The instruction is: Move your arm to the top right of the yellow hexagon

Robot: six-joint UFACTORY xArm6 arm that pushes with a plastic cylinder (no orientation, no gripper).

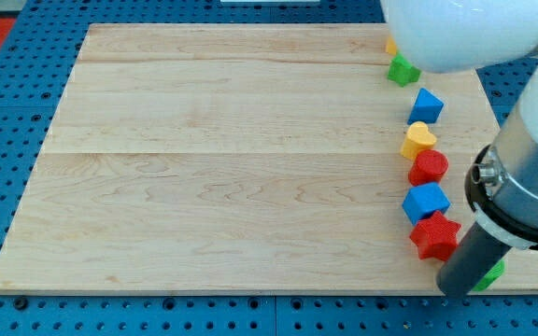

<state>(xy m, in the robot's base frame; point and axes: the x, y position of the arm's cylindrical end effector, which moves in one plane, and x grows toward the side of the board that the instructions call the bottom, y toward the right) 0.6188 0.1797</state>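
Only a small yellow corner, possibly the yellow hexagon, shows at the view's top right; the white arm body hides the rest. A green star lies just below it. My tip is at the board's bottom right corner, far below that yellow piece. It sits just below and right of a red star and covers part of a green block.
A column of blocks runs down the board's right side: a blue block, a yellow heart, a red round block, another blue block. The wooden board rests on a blue pegboard. The arm hides the right edge.
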